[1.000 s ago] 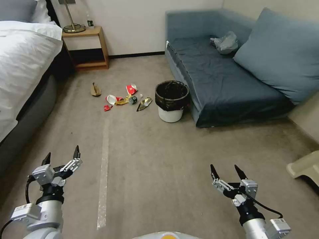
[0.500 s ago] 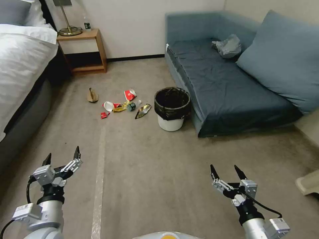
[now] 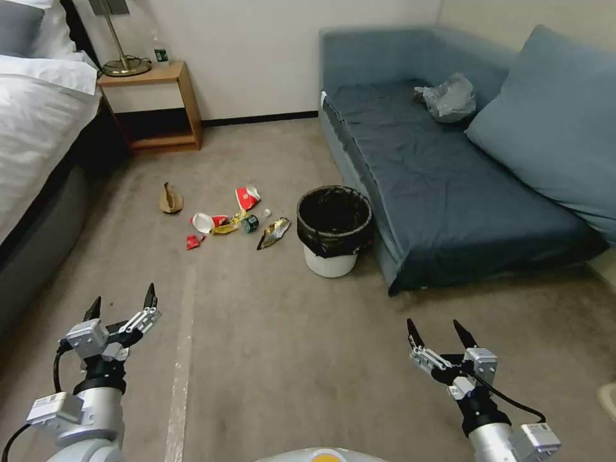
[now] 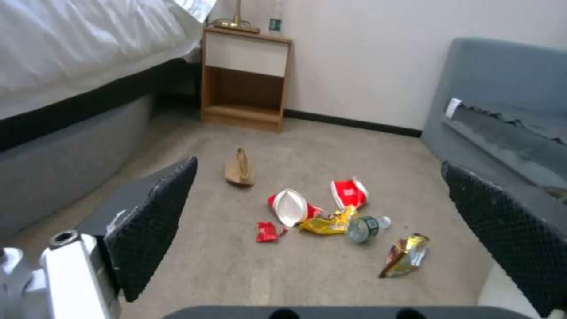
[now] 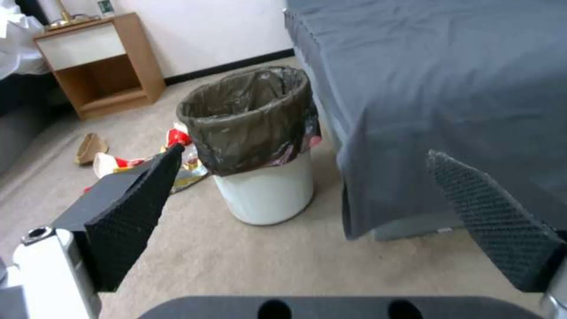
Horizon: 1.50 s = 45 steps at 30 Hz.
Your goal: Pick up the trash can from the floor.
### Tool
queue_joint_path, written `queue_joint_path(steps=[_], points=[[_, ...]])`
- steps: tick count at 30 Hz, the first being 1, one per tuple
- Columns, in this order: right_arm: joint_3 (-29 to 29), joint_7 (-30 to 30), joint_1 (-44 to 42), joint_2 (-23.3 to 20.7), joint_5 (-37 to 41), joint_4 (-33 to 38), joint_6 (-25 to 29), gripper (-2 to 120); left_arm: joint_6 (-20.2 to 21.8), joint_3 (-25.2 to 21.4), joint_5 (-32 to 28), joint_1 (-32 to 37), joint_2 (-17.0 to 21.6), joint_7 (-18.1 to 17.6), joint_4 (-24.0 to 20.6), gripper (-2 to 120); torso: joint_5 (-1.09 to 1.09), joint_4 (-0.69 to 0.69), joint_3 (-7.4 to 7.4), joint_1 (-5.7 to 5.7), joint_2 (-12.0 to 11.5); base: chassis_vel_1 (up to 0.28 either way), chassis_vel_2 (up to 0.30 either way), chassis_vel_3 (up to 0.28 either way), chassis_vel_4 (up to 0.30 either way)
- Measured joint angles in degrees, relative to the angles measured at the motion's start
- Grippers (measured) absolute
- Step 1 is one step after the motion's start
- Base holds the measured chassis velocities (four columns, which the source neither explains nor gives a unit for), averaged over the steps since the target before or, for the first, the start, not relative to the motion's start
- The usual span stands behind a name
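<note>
The trash can, a small white bin with a black bag liner over its rim, stands upright on the tan carpet floor right beside the sofa's front corner. The right wrist view shows the trash can ahead between open fingers. My left gripper is open and low at the near left, well short of the can. My right gripper is open at the near right, also far from it. Both hold nothing.
Litter lies left of the can: red-and-white paper cups, wrappers, a small bottle, a brown paper piece. A blue sofa with a grey plastic bag is right, a bed left, a nightstand behind.
The whole head view has shifted: the can, litter and sofa sit lower and nearer, so the camera has moved forward. Both grippers keep the same open pose.
</note>
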Motion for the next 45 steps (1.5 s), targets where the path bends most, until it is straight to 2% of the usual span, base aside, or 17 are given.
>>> queue_joint_path(steps=[26,35,45], points=[[0.21,-0.68,0.28,-0.09,-0.22,0.06,1.23,100,0.02,0.74,-0.17,-0.52,0.14,0.35,0.76,100,0.02,-0.01,0.0,0.0,0.0,-0.16,0.164,0.161,-0.161],[0.48,-5.86,-0.22,-0.18,1.0,0.32,5.63,100,-0.69,1.18,-0.26,-0.6,0.34,2.33,0.86,100,0.02,-0.01,0.01,0.0,0.0,-0.127,0.118,0.127,-0.111],[1.12,-10.57,-0.47,-0.13,1.75,0.14,9.7,100,-1.0,1.34,-0.72,-1.0,1.59,4.33,0.93,100,0.02,-0.01,0.0,-0.01,0.0,-0.011,0.002,0.002,-0.008]])
